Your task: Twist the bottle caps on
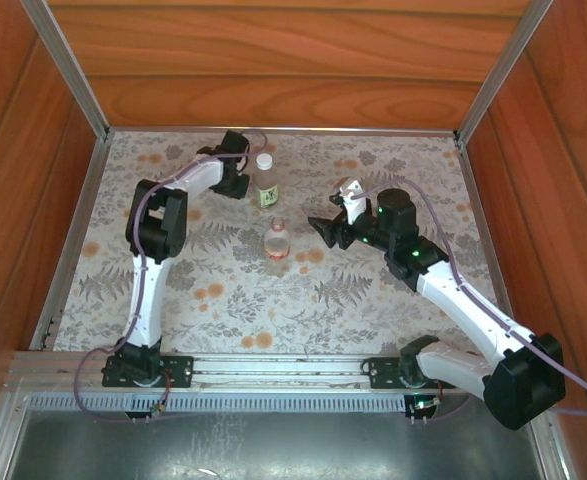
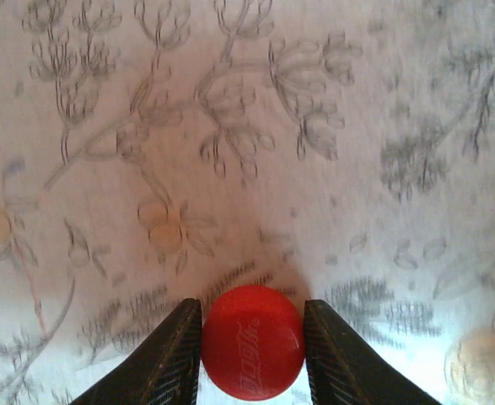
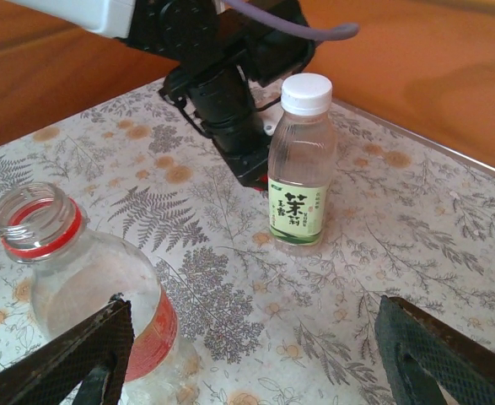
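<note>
At the back left of the table [image 1: 373, 300], just beside the tall green-label bottle [image 1: 265, 186]: left gripper [image 2: 253, 308] closed on the red cap [image 2: 252, 346], one finger on each side, cap top facing the wrist camera. Can't tell whether the cap rests on the cloth or hangs just above it. White cap [image 3: 306, 91] already sits on the tall bottle; tightness not visible. Centre: short bottle [image 3: 78, 287] w/ red band, upright, neck open. Right gripper [image 3: 254, 321] near it, fingers [image 3: 70, 359] spread wide, gripping nothing; the bottle stands just ahead, toward its left finger. Step in hand, as I read it: pickup of the red cap for the 2nd bottle. Next move prob. needs: lift cap, carry it to the open neck, seat it level on the threads, then turn. The right gripper should clamp the bottle first, else it may spin or tip.
</note>
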Controlling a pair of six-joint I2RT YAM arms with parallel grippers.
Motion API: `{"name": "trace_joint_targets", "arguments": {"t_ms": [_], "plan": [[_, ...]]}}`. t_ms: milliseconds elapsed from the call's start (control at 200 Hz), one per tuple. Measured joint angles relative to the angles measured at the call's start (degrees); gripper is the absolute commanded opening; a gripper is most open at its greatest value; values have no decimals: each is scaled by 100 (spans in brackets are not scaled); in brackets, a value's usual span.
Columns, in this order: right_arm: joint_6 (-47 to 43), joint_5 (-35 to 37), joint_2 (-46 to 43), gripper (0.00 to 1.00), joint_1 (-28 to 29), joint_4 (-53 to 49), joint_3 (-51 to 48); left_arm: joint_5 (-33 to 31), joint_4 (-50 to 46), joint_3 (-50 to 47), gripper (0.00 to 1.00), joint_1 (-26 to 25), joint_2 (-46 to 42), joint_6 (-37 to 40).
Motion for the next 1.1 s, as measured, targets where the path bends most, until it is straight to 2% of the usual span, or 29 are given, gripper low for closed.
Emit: {"name": "trace_joint_targets", "arguments": {"t_ms": [225,450,670,1100], "plan": [[13,35,-39,80,0,13,-44,-94,719,-1945,37,-160,-1165,-350],[55,17,-42,80,0,20,-74,-203,1117,-3165,37,-437,-1958,-688],[133,15,-219,80,0,11,-129,-251,1150,-3849,37,-693,-2551,-870],[162,39,-673,80,0,-157,-481,-343,1152,-4463,37,-960,-3574,-1051]]}}
